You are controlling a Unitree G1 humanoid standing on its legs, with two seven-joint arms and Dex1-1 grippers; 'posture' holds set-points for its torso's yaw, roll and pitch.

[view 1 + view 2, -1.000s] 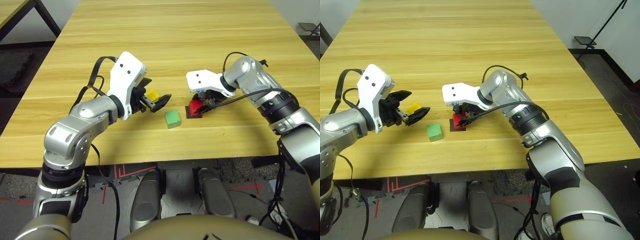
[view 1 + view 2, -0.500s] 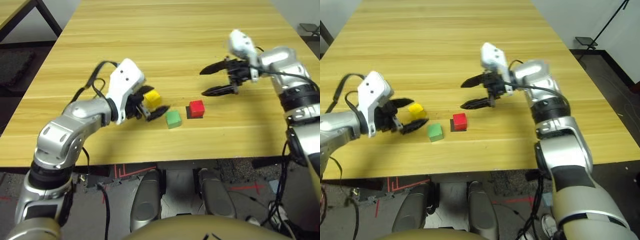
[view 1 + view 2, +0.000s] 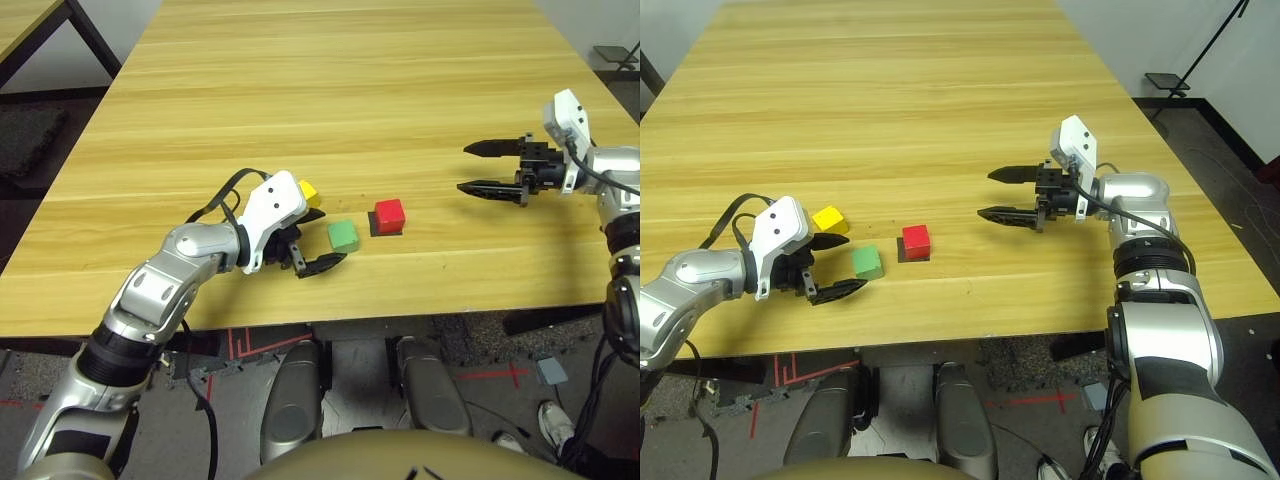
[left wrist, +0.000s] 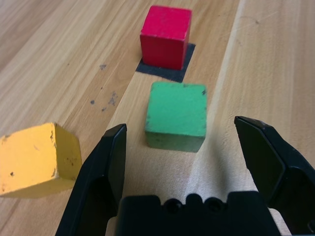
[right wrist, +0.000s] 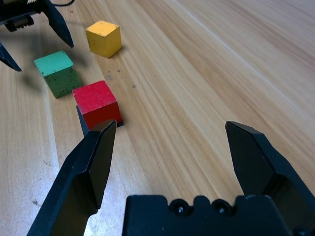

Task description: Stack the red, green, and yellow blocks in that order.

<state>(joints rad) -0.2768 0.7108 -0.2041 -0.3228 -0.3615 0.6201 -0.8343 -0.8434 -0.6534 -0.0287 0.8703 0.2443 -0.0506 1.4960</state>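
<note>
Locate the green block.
In the left eye view, the green block sits on the table between the red block and the open left end effector, with the yellow block behind it.

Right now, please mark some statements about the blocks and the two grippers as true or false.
1. The red block sits on the black patch. True.
2. The green block is stacked on the red one. False: it rests on the table, beside the red block.
3. The left gripper is open, with the green block in front of its fingers. True.
4. The right gripper holds the yellow block. False: it is open and holds nothing; the yellow block lies on the table near the left gripper.
5. All three blocks touch each other. False: they lie apart.
</note>
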